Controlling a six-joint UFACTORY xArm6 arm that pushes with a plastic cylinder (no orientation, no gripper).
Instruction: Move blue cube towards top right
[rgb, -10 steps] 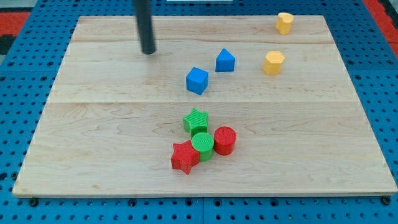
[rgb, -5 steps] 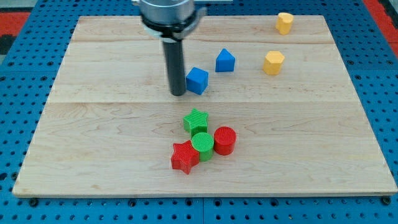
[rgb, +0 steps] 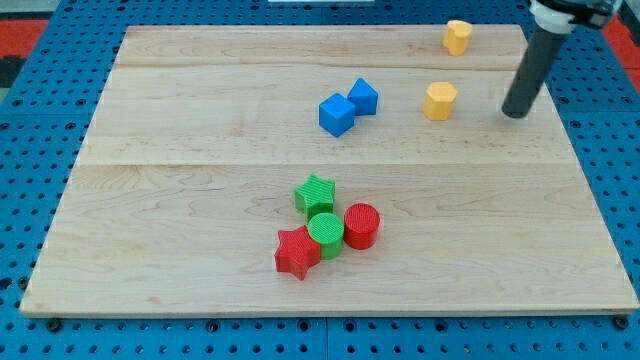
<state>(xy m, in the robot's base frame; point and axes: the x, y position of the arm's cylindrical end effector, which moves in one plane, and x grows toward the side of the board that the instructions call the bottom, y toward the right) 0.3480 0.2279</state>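
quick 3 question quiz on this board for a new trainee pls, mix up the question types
1. True or false: my tip touches the blue cube.
2. Which block lies closest to my tip? A) green star B) lower yellow block C) red cylinder
3. Fill in: the blue cube sits right against a smaller ____ block on its upper right.

Key
1. False: my tip stands far off at the view's right, beyond the yellow blocks.
2. B
3. blue
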